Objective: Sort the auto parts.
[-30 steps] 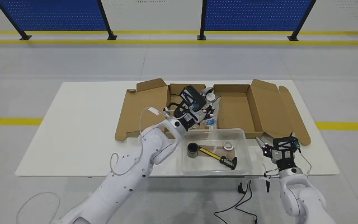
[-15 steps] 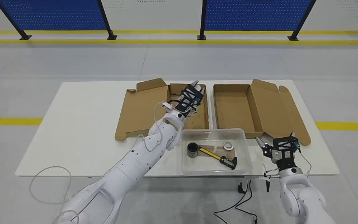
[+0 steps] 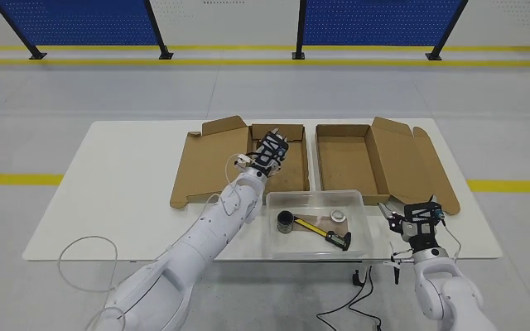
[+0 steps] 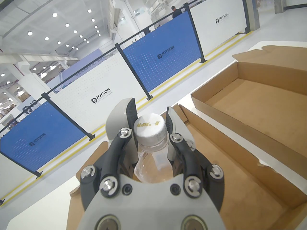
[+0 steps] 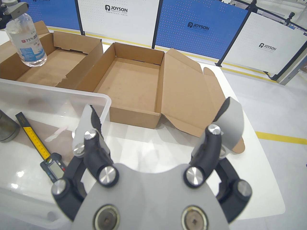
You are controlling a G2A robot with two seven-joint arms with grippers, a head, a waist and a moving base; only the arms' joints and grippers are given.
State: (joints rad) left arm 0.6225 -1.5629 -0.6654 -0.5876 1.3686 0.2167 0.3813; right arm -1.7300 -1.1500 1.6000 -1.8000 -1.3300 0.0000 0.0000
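My left gripper [image 4: 150,117] is shut on the neck of a clear bottle [image 4: 153,149] with a white cap. In the right wrist view the bottle [image 5: 26,41] stands upright in the left cardboard box [image 5: 60,60], its base at or just above the floor. From the top, the left gripper [image 3: 270,152] is over the left box [image 3: 217,170]. The right cardboard box [image 3: 348,161] has nothing in it. My right gripper [image 3: 411,213] stands open near the table's front right edge, holding nothing; its fingers [image 5: 87,123] are spread wide.
A clear plastic bin [image 3: 354,199] at the table's front holds a dark cylinder [image 3: 285,222], a yellow and black caliper [image 3: 325,232] and a small white round part [image 3: 338,217]. Both boxes have their flaps spread open. The white table [image 3: 116,182] stretches left.
The left arm has carried the bottle leftward from the gap between the two boxes and set it lower over the left box. The right arm has not moved.
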